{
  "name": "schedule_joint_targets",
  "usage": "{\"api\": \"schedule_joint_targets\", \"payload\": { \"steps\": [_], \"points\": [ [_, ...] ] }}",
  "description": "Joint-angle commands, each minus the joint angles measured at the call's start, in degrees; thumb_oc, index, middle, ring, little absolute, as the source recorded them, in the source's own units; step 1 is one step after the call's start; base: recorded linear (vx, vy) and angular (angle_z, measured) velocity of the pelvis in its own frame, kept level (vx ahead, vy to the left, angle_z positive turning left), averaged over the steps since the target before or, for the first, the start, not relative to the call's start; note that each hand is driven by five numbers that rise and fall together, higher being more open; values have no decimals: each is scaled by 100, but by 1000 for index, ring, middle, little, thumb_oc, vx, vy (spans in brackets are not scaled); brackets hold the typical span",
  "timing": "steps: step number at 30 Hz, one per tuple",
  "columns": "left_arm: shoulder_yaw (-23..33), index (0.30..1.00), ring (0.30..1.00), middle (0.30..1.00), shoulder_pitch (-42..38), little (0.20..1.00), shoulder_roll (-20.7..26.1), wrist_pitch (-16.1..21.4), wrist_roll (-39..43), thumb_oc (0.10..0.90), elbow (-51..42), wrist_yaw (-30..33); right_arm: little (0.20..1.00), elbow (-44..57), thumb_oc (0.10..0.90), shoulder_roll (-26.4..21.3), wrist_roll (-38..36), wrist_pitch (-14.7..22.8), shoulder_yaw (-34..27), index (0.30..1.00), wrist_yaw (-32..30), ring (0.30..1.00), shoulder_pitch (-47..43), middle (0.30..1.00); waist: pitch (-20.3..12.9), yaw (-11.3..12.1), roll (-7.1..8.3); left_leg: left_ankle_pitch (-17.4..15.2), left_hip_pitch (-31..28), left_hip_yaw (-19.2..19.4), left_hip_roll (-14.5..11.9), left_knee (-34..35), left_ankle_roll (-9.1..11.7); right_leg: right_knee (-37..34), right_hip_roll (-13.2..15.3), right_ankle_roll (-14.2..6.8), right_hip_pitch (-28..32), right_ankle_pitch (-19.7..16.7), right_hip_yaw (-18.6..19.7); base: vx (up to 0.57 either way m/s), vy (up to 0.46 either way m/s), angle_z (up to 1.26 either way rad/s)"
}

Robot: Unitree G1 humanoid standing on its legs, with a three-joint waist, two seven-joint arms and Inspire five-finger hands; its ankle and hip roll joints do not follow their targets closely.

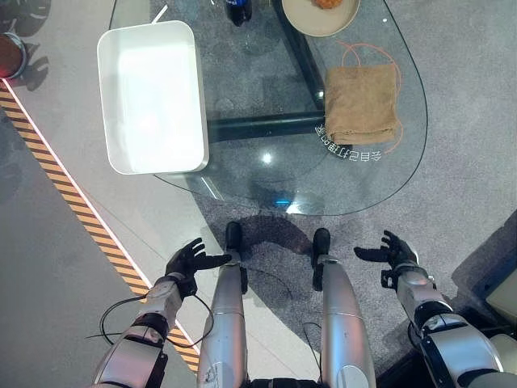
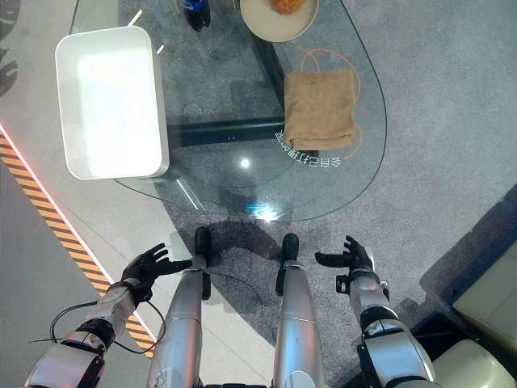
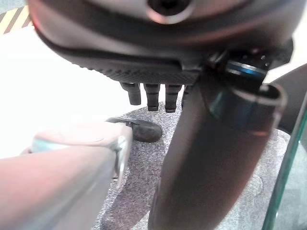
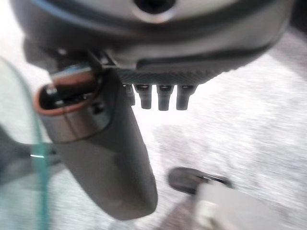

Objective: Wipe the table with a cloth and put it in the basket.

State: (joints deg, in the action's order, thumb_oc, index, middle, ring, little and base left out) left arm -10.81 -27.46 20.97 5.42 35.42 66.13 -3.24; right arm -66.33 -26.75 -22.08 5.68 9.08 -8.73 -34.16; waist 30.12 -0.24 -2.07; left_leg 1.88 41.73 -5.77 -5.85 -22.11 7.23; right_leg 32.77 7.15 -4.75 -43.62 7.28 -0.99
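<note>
A folded tan cloth (image 1: 361,103) lies on the right part of the glass table (image 1: 266,170), near its right edge. A white rectangular basket (image 1: 150,97) stands on the table's left side and has nothing in it. Both hands hang low, in front of the table's near edge and well short of the cloth. My left hand (image 1: 189,261) is open with fingers spread, at the lower left. At the lower right my right hand (image 1: 393,251) is open too, and its wrist view shows straight fingers (image 4: 163,98) over grey carpet.
A beige plate (image 1: 321,14) with orange food and a dark bottle (image 1: 237,10) stand at the table's far side. A dark frame (image 1: 266,125) runs under the glass. A yellow-and-black striped floor strip (image 1: 77,208) crosses the left side.
</note>
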Motion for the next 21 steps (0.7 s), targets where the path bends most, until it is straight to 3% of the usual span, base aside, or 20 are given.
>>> {"api": "schedule_joint_targets", "payload": {
  "steps": [1,7,21],
  "points": [
    [29,900,900,900,142,900,405,114,186,800,40,20,900,313,800,-669,-219,374,-112,900,-463,900,-46,900,-95,14,154,-194,314,280,653,-365,-501,-440,-535,293,-73,-388,-246,0,0,0],
    [-57,900,900,900,129,900,441,240,311,800,48,13,900,511,800,-1135,-419,511,-118,900,-922,900,-600,900,-53,73,166,-218,398,288,646,-390,-487,-457,-504,294,-124,-399,-298,0,0,0],
    [-272,900,900,900,180,900,413,388,744,800,68,-48,900,767,800,-2065,-245,414,243,900,-2393,900,-2173,900,-33,179,67,-150,454,294,619,-125,-471,-632,-423,283,-189,-427,-424,2,10,0]
  ]
}}
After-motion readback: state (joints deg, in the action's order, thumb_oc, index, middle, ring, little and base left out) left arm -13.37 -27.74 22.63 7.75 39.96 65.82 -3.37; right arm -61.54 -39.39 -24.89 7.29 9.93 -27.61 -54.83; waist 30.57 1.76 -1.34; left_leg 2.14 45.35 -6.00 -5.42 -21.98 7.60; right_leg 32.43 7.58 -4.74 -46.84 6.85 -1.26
